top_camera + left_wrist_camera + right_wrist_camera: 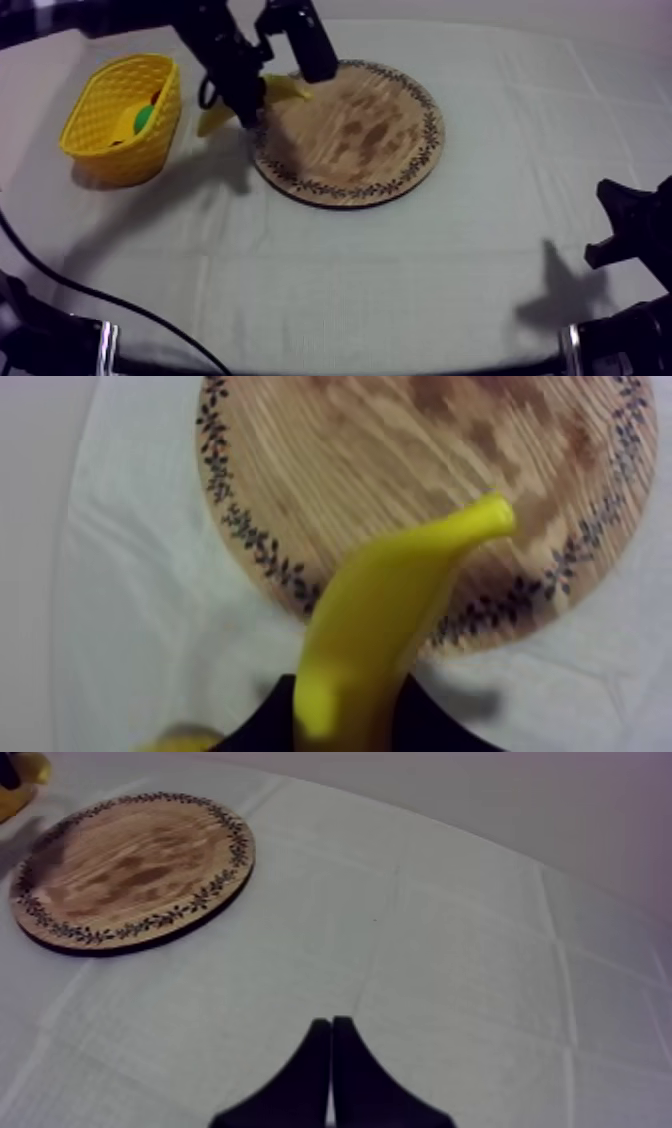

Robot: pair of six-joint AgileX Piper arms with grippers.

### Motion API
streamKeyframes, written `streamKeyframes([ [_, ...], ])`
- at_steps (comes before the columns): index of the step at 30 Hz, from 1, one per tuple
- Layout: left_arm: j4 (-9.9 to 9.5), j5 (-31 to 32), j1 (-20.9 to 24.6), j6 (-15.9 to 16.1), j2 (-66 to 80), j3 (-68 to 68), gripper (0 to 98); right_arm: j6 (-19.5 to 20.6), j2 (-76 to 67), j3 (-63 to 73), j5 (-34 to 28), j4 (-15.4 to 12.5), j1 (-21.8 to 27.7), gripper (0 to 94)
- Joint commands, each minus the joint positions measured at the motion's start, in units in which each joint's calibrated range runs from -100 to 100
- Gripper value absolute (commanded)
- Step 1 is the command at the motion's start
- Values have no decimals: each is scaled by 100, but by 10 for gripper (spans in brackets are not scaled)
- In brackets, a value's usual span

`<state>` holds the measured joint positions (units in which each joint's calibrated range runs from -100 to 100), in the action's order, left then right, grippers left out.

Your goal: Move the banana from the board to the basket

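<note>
Cloth-covered table, left claw pinching the banana at the board's rim, right claw idle.

Top view: grey-white cloth point(400, 290) lies bare and wide in front of and to the right of 1 round wooden board point(370, 135). 1 yellow basket point(105, 150) stands near the board's left edge with a green-and-yellow shape point(143, 118) inside, kind unclear. The left gripper point(250, 108) clamps 1 banana point(285, 90) over the board's left rim, between board centre and basket. The right arm point(635, 235) sits low at the right edge. Left wrist view: black fingers point(440, 721) are closed round the banana, its tip over the board's bare wood inside the leaf-patterned rim. Right wrist view: right gripper point(331, 1027) pressed together into a narrow wedge over open cloth, well apart from the board.
</note>
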<state>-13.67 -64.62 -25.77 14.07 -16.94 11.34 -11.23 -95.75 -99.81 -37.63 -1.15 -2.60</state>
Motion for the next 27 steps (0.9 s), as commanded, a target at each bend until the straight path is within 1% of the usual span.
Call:
streamKeyframes([
  [1, 70, -211, 47, -47, 756, 221, 284, 2, 0, 3, -4, 0, 0, 3],
  [4, 127, -553, 117, -149, 1357, 451, 302, 2, 0, 3, -4, 0, 0, 3],
  [7, 190, -828, 211, -263, 1891, 583, 296, 0, 0, 3, -4, 0, 0, 3],
  [10, 291, -1027, 366, -379, 2318, 611, 289, -2, 0, 3, -4, 0, 0, 3],
  [13, 343, -1265, 528, -521, 2603, 547, 298, -2, 0, 3, -4, 0, 0, 3],
  [20, 309, -1788, 964, -843, 2750, 223, 329, 1, 0, 3, -4, 0, 0, 3],
  [27, 291, -1886, 1432, -1104, 2541, 40, 330, 2, 0, 3, -4, 0, 0, 3],
])
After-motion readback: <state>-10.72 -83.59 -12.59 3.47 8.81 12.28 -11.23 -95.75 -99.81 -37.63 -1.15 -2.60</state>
